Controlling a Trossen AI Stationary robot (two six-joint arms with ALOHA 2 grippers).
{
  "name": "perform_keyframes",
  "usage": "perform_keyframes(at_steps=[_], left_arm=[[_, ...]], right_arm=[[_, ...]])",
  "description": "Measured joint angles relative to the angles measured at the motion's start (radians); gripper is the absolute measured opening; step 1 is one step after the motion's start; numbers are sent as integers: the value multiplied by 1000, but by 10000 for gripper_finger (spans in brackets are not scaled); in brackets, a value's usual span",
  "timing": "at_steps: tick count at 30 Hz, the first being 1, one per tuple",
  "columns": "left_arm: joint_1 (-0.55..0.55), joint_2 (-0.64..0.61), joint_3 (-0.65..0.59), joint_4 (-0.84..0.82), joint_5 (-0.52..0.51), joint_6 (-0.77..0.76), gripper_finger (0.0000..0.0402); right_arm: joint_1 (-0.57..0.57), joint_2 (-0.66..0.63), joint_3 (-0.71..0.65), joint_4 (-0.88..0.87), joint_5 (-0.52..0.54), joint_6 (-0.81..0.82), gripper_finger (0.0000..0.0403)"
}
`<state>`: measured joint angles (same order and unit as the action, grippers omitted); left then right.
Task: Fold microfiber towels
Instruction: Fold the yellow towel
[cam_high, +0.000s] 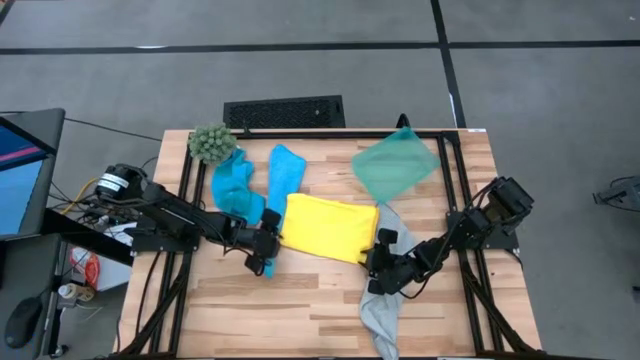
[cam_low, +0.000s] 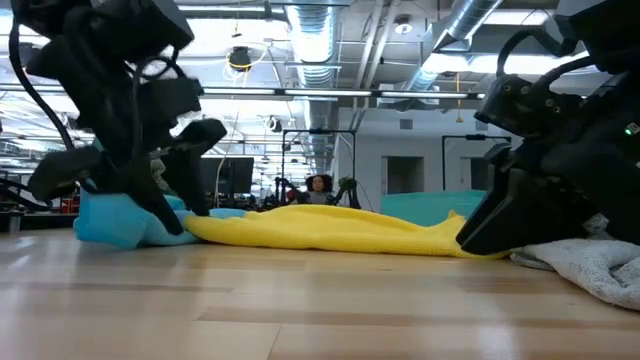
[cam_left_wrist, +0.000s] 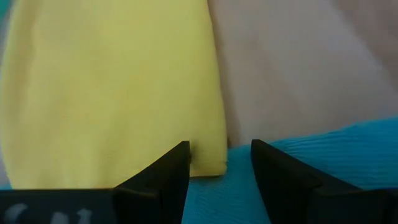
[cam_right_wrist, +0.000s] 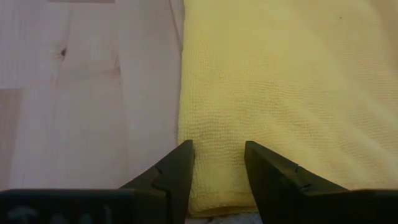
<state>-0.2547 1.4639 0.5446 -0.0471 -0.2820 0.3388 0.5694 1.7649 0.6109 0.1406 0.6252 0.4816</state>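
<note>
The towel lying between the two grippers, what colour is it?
Yellow towel, clearest in the high view.

I'm holding both arms low over the table, reaching inward toward each other from opposite sides. My left end effector is sitting with its fingers parted. My right end effector is likewise sitting low, its fingers spread apart.
</note>
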Motion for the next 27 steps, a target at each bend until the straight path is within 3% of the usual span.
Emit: perform_keyframes(at_steps=[11, 16, 27], left_arm=[[-3, 149, 60, 67, -139, 8, 155], [-14, 150, 95, -2, -152, -7, 115], [-16, 140, 144, -127, -149, -62, 11]], right_arm=[[0, 1, -2, 11, 3, 0, 166], [0, 2, -2, 6, 1, 8, 144], [2, -16, -3, -10, -1, -1, 57]])
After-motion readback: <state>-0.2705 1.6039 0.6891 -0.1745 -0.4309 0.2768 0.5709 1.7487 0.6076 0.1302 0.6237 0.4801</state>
